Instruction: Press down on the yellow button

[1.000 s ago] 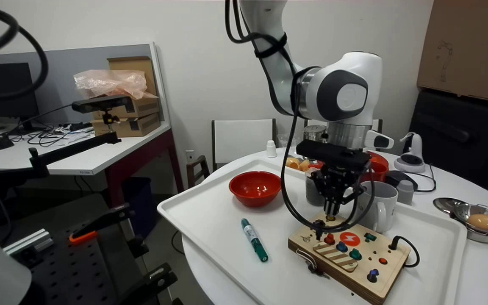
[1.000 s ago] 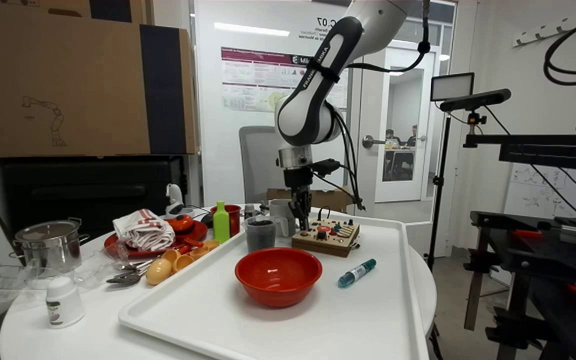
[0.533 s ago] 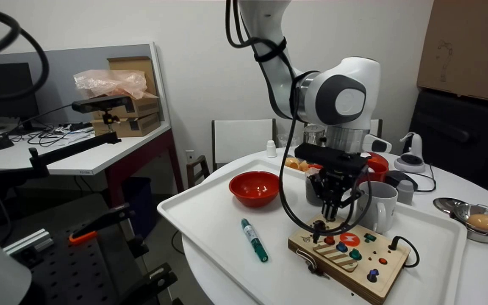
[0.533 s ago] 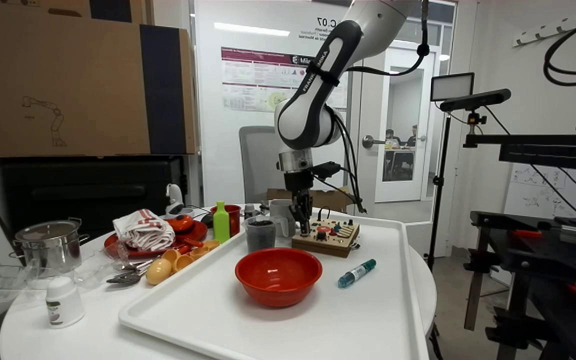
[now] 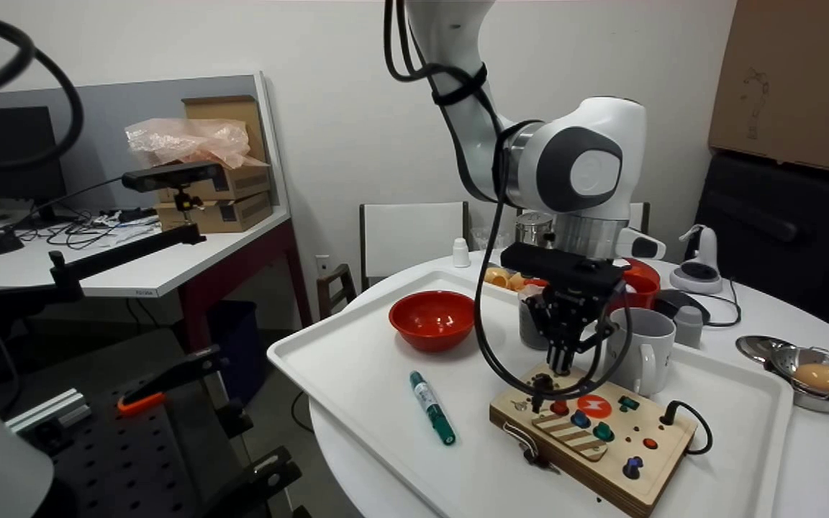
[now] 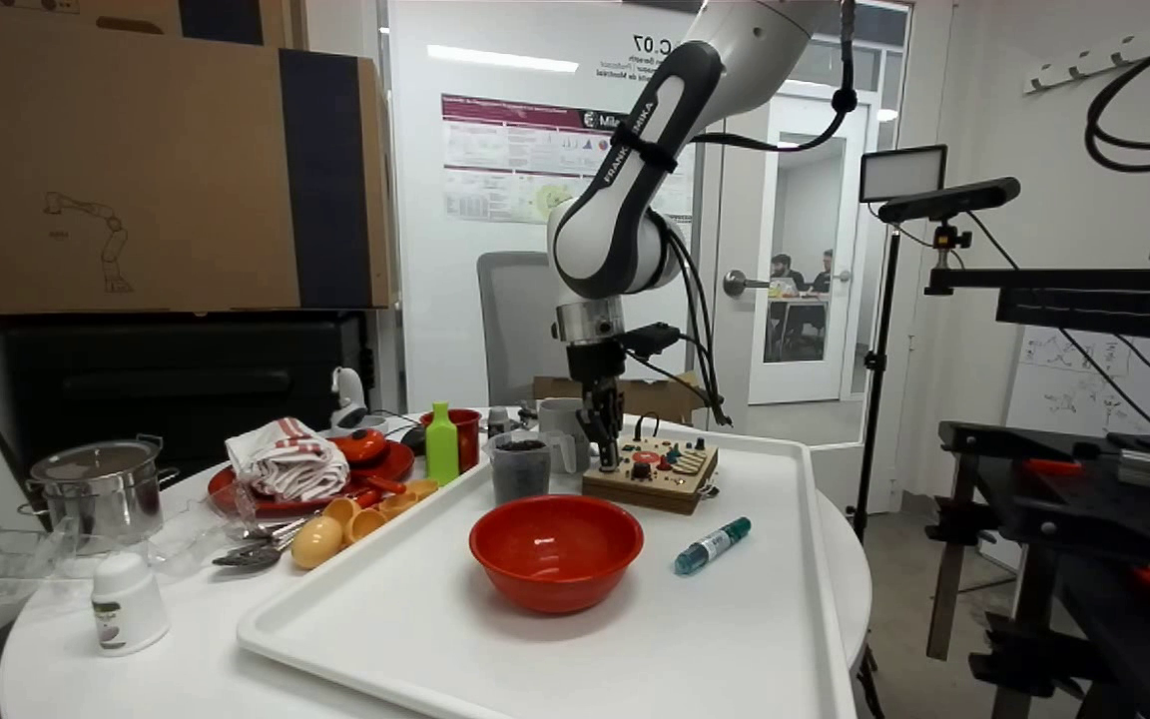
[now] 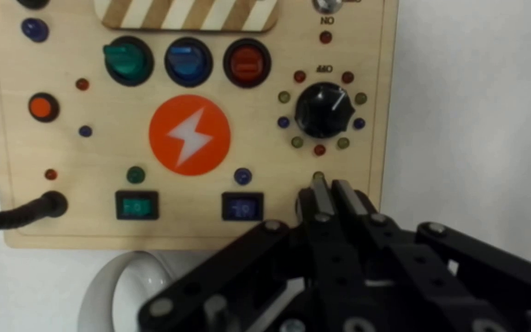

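Pincer [image 7: 332, 186] is pinched narrow, the two fingertips [image 7: 324, 199] side by side with just a thin sliver between them in the wrist view. It's pointing down at a corner of the wooden board [image 7: 258, 143], and in both exterior views the tips look to be right at the board's surface.

The yellow button is the annoying bit: it's hidden under those tips, at that corner, in line with the blue switch [image 7: 243, 206] and the green switch [image 7: 137, 205]. So I can't tell if it's actually pushed in. A tiny yellow light [image 7: 318, 175] pokes out just past the tips, and the black knob [image 7: 324, 109] is near them.

Rest of the board: red knob [image 7: 247, 63], blue knob [image 7: 188, 62] and green knob [image 7: 128, 61] in a row, a round orange sticker [image 7: 190, 135] with a lightning bolt, and a black cord [image 7: 21, 213] plugged in near another corner.

It all sits on a big white tray [image 6: 655, 649]. The mug [image 5: 648, 327] is just beside the board. Also on there: a cup [image 6: 521, 477] of dark stuff, a red bowl [image 6: 555, 559], and a marker [image 6: 713, 546] lying on its side. Off the tray, in an exterior view, there's a folded towel [image 6: 286, 464] and a steel pot [image 6: 101, 489].
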`<act>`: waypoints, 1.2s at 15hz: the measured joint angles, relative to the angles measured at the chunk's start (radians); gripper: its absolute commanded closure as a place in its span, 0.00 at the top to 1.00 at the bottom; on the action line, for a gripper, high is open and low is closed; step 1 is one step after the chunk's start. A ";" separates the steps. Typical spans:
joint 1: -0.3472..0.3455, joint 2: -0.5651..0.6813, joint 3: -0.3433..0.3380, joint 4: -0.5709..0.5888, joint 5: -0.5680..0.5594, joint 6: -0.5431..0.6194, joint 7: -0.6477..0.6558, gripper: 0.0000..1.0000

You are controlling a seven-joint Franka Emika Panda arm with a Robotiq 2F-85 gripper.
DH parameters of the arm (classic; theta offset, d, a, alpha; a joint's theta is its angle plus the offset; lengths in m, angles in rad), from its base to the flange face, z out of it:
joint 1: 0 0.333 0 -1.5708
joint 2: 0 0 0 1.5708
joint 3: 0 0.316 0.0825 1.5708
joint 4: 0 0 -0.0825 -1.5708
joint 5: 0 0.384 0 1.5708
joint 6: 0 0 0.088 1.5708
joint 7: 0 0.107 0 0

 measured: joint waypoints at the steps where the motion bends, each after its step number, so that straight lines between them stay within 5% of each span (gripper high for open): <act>1: 0.000 0.001 0.000 0.003 -0.001 0.000 0.000 0.11; 18: 0.028 0.020 -0.004 0.051 -0.064 -0.073 -0.001 0.10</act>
